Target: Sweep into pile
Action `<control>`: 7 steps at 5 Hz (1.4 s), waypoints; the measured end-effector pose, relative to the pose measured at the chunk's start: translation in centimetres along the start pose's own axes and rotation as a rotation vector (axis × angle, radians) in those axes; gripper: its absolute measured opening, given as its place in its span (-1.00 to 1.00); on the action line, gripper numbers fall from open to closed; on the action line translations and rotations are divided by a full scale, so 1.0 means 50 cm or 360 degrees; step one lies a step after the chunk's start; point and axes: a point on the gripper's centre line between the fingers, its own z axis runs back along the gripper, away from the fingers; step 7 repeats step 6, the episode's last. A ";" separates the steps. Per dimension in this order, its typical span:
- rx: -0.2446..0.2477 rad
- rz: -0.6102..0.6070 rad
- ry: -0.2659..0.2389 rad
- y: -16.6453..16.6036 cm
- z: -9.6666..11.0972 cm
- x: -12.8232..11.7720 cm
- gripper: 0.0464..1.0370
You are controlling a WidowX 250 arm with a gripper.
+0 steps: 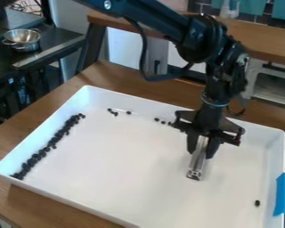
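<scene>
My gripper [202, 147] hangs over the right half of the white tray [127, 142], shut on a silver metal bar [197, 160] that points down toward the tray floor. Many small black pieces [50, 144] lie in a long line beside the tray's left wall. A few more black pieces [114, 112] are scattered near the back wall, and several others [163, 122] lie just left of the gripper. One lone black piece [257, 203] rests near the front right. Whether the bar touches the tray floor, I cannot tell.
The tray's raised walls surround the work area on a wooden table [79, 91]. Blue tape [284, 195] covers part of the right rim. A metal colander [22, 39] stands on a dark counter at the back left, and a wooden shelf [264, 41] runs behind the arm.
</scene>
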 end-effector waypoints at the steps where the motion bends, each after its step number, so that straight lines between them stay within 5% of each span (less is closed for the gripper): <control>1: -0.0028 0.0021 0.0036 0.042 -0.007 0.000 -0.36; 6: 0.0021 0.0220 0.0090 0.316 -0.032 -0.002 -0.36; 7: 0.0021 0.0220 0.0090 0.316 -0.032 -0.002 -0.36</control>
